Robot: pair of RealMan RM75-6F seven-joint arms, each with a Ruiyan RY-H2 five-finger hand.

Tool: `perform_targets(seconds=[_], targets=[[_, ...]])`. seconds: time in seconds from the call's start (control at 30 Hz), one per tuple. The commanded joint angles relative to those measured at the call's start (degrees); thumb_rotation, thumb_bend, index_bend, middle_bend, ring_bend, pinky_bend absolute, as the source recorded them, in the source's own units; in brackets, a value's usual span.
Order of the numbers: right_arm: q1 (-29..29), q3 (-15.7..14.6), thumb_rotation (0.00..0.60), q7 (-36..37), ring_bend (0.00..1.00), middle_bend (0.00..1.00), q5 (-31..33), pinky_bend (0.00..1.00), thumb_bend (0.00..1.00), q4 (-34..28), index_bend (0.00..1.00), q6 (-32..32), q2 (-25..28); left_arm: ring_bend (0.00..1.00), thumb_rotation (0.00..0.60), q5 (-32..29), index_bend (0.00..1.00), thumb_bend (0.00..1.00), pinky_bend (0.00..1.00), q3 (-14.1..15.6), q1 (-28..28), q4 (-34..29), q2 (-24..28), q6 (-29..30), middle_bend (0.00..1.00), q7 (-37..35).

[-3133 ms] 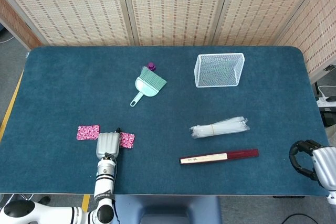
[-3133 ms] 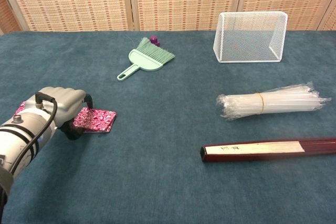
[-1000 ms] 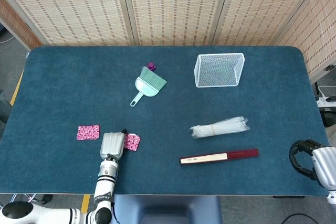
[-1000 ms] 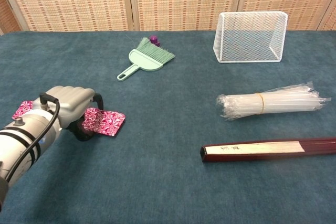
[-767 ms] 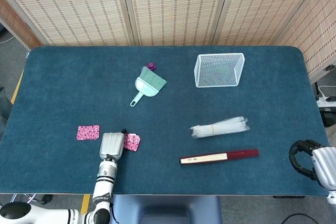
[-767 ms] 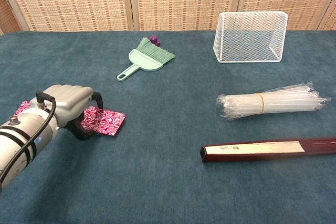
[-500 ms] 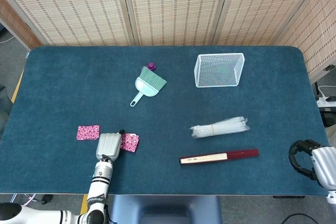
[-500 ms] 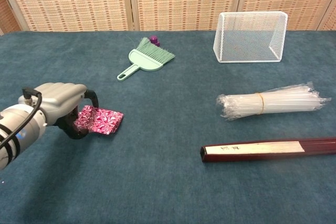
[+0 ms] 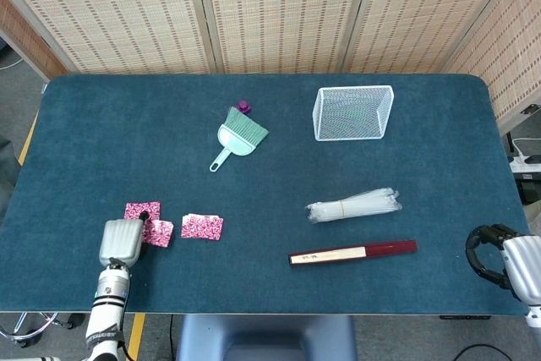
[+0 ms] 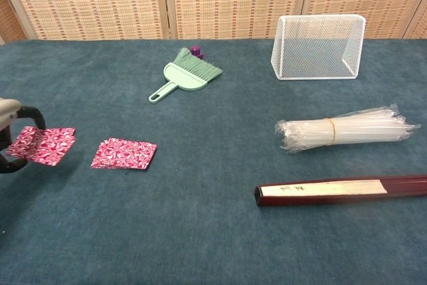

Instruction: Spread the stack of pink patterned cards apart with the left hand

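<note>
While the left robot hand (image 9: 123, 241) pinches one pink patterned card (image 10: 41, 145) at lower left, two others lie apart on the table (image 9: 279, 158); spreading looks nearly done.

Three pink patterned cards (image 9: 202, 226), two of them flat on the table, apparently spread apart.

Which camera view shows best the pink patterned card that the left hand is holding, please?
The chest view: the held card appears large, lifted and tilted, pinched by the left hand. In the head view, that card is small and partly hidden beside the hand.
</note>
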Motion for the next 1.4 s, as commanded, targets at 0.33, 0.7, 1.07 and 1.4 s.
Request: perform_targets(seconds=[0.33,0.7,1.07,1.4], targets=[[-0.08,0.10,0.600,-0.20,0.52,0.58,0.10,0.80,0.46,0.02,0.65,0.09,-0.17,1.00,0.600,-0.70,0.50,0.33,1.00,2.05,4.71,4.15,-0.52,0.96,1.00,-1.91],[-0.15,0.10,0.600,0.01,0.52,0.58,0.05,0.80,0.46,0.13,0.65,0.23,-0.11,1.00,0.600,-1.60,0.27,0.33,1.00,0.94,5.17,6.01,-2.92,0.10,1.00,-0.03],[-0.23,0.03,0.600,-0.12,0.52,0.58,-0.09,0.80,0.46,0.17,0.65,0.33,-0.16,1.00,0.600,-2.26,0.08,0.34,1.00,-0.07,6.13,6.68,-3.19,1.39,1.00,1.86],[-0.12,0.20,0.600,-0.32,0.52,0.58,0.14,0.80,0.46,0.21,0.65,0.13,-0.34,0.95,0.600,18.10,0.15,0.31,0.97,5.19,9.41,0.00,5.55,7.40,0.85,-9.53]])
